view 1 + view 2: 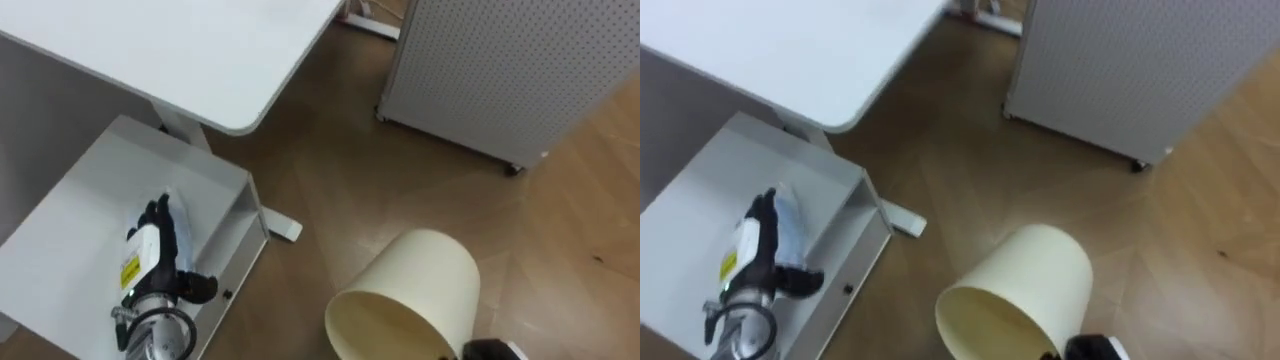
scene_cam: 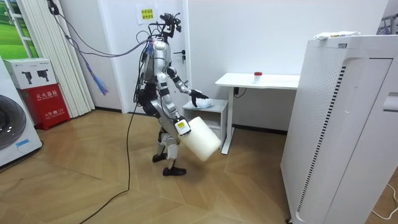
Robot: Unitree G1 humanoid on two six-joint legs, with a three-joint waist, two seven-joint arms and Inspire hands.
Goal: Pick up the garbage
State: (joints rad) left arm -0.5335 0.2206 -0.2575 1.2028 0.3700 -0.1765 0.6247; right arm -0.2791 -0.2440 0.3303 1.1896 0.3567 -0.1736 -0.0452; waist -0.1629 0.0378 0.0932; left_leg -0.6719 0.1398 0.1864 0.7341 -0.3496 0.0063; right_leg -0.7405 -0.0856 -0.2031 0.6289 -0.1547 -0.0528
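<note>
- Closest, the right hand (image 1: 488,350) carries the cream bin (image 1: 415,290) tilted, mouth back towards the robot, likely ready to take rubbish; its grip I cannot tell.
- Next, the left hand (image 1: 152,240), fingers straight, reaches over the crumpled pale garbage (image 1: 792,212) lying on the low shelf (image 1: 80,200).
- Beyond stands the white worktop (image 1: 180,50).

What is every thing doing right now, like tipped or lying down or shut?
bin: tipped, open mouth toward the robot, right hand at its rim.
pale garbage: lying on the low white table.
left hand: over that table, at the garbage.
washing machine: door shut.
</note>
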